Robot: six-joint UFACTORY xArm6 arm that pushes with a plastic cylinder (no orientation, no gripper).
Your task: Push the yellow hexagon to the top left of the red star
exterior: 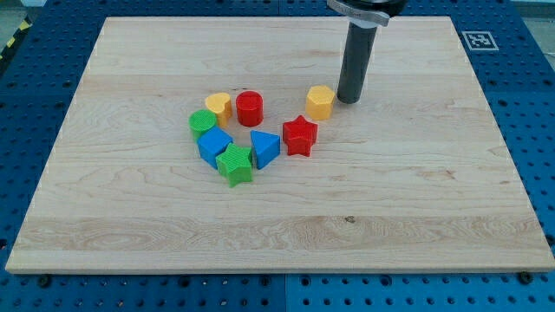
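Note:
The yellow hexagon [320,102] lies on the wooden board, just above and to the right of the red star [300,135]. My tip [349,99] stands right beside the hexagon on its right side, touching or nearly touching it. The rod rises from there toward the view's top.
To the left of the red star are a blue triangle [264,148], a green star [235,165], a blue block [213,145], a green cylinder [203,122], a yellow heart [218,106] and a red cylinder [250,107]. The board [434,217] is edged by a blue pegboard table.

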